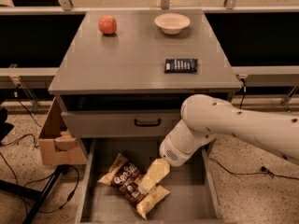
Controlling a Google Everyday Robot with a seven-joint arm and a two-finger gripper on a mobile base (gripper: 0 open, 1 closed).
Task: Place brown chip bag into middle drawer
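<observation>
The brown chip bag [127,179] lies flat on the grey floor of the open middle drawer [187,199], left of centre, with its tan ends pointing back left and front right. My gripper [148,180] reaches down into the drawer from the right and is above the bag's right half, hiding part of it. The white arm [233,125] crosses above the drawer's right side.
On the cabinet top [140,64] are an orange-red ball [107,24], a white bowl [172,23] and a flat navy packet [181,65]. The upper drawer front with a black handle [147,122] is shut. A cardboard box [58,141] stands left of the cabinet, with cables on the floor.
</observation>
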